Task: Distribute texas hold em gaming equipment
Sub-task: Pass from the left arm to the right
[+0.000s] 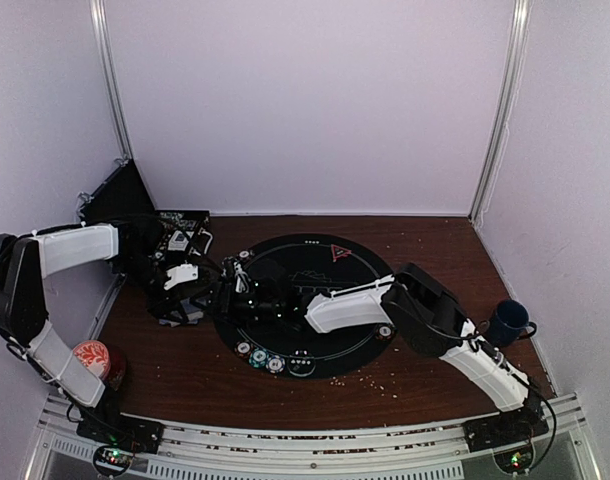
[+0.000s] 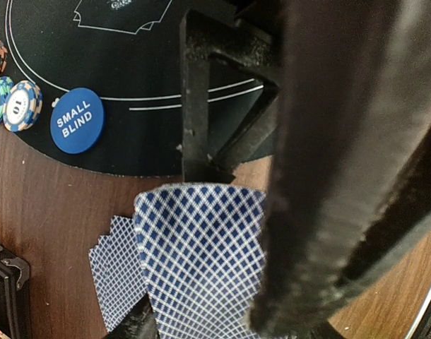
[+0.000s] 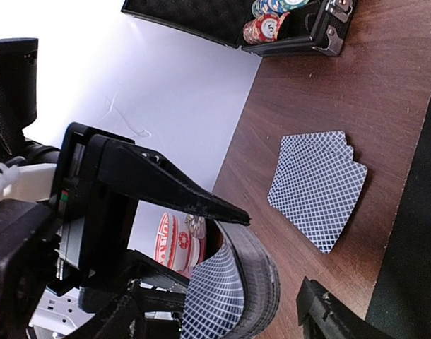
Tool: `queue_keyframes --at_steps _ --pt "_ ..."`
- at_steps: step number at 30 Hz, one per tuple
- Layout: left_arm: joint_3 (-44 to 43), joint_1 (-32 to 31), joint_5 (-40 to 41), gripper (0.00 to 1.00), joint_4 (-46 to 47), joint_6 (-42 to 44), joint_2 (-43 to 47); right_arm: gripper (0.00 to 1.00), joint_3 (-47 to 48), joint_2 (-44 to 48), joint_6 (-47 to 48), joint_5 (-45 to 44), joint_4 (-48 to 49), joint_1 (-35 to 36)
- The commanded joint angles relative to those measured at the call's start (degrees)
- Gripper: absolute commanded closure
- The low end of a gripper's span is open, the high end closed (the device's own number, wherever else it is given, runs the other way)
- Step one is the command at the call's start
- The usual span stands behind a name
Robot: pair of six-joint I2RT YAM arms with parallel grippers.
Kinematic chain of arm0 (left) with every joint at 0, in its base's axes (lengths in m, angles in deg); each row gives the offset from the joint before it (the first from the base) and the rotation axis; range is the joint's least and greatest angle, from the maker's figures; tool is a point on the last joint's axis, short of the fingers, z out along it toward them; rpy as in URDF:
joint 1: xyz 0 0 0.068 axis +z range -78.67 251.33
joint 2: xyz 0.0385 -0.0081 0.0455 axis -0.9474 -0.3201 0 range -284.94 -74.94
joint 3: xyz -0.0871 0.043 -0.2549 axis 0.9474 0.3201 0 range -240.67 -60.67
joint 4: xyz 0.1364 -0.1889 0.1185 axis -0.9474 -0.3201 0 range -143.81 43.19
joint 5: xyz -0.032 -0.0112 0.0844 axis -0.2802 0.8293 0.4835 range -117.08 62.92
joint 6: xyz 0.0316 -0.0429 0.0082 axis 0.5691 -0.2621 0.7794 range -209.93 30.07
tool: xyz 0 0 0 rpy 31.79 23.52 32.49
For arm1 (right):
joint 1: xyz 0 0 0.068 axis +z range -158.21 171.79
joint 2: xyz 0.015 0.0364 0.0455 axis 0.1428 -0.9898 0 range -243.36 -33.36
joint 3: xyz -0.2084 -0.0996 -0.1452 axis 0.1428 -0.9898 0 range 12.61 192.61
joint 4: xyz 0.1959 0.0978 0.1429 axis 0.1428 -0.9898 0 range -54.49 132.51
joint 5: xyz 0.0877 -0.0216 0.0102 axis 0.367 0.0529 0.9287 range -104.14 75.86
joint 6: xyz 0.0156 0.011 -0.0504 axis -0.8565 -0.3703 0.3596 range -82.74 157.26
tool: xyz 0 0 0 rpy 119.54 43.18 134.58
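My left gripper [image 2: 208, 311] is shut on a bent deck of blue-backed playing cards [image 2: 198, 261], held just off the left edge of the round black mat [image 1: 360, 345]. My right gripper [image 3: 222, 304] stands open, its fingers on either side of that deck [image 3: 233, 289]. In the top view the two grippers meet, left [image 1: 217, 290] beside right [image 1: 247, 292]. A small fan of cards [image 3: 318, 187] lies face down on the wood beneath them. A blue SMALL BLIND button [image 2: 77, 120] and striped chips [image 2: 21, 106] sit on the mat's rim. A red triangle marker [image 1: 338, 252] lies at the mat's far side.
An open black chip case [image 3: 300, 25] with stacked chips stands at the back left. A red-topped round can [image 1: 90, 358] sits near the left arm's base. A dark blue mug [image 1: 507, 322] stands at the right edge. More chips [image 1: 265, 360] lie on the mat's near rim.
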Motion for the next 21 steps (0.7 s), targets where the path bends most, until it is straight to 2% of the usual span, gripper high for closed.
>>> queue_keyframes --at_steps 1,14,18,21 --pt "0.4 -0.6 -1.7 0.74 0.4 0.5 1.9 0.28 1.1 -2.6 -1.5 2.3 2.2 -0.2" --pt "1.1 -2.2 -1.4 0.74 0.9 0.0 3.1 0.39 2.0 -4.3 -4.9 4.8 5.1 -0.2" --pt "1.5 -2.4 -1.4 0.74 1.1 -0.1 3.0 0.39 2.7 -5.0 -6.0 5.6 5.8 -0.2" --pt "1.7 -2.4 -1.0 0.74 1.3 0.0 2.9 0.34 1.3 -4.5 -7.6 5.2 9.0 -0.3"
